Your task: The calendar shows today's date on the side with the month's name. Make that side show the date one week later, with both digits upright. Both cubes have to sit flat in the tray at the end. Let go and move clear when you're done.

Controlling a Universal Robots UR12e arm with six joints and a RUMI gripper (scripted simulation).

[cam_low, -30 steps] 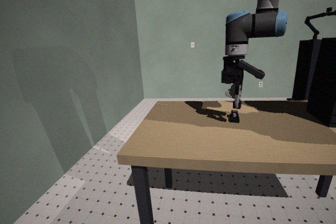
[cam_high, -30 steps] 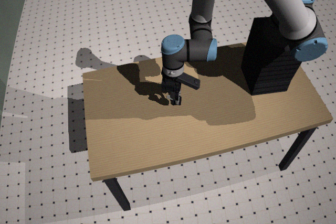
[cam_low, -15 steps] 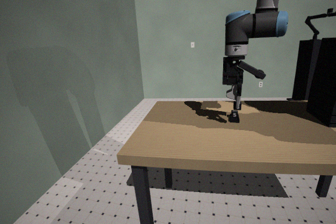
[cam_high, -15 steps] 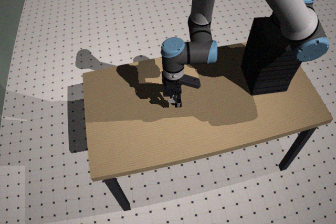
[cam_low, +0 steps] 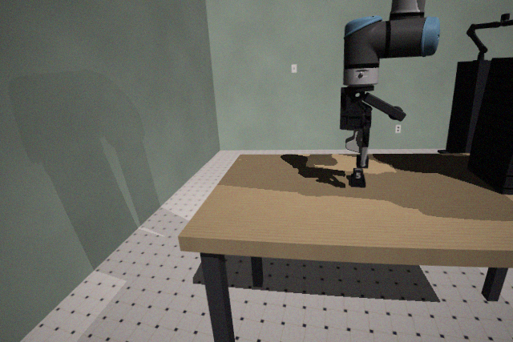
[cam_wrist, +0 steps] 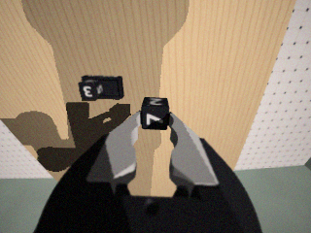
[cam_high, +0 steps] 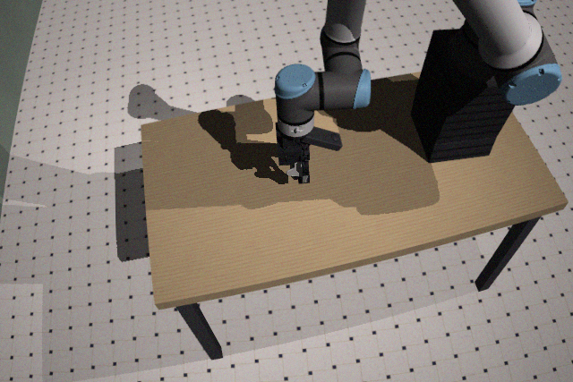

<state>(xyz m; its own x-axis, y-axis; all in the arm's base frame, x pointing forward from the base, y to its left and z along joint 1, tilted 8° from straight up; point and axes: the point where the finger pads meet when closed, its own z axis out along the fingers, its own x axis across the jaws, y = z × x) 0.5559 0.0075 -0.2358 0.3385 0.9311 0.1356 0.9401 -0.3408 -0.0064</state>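
Note:
My gripper [cam_wrist: 155,112] [cam_low: 362,160] is shut on a black cube [cam_wrist: 155,108] with white characters. In the wrist view one face shows a 7, lying sideways, and the face beyond it a character like a Z or N. The cube is held above the table, clear of the tray. The small black tray [cam_wrist: 120,87] stands on the table, left of the held cube in the wrist view. The other black cube [cam_wrist: 88,90] [cam_low: 357,175] is at one end of the tray. It shows a 3 in the wrist view and an upright 5 in the exterior view. The month's name cannot be read.
The wooden table [cam_high: 259,248] [cam_low: 314,222] carries the tray and the arm's tall black base [cam_high: 456,105] at the right. The arm's shadow falls across the table around the tray. A green wall [cam_low: 269,19] stands beyond the table.

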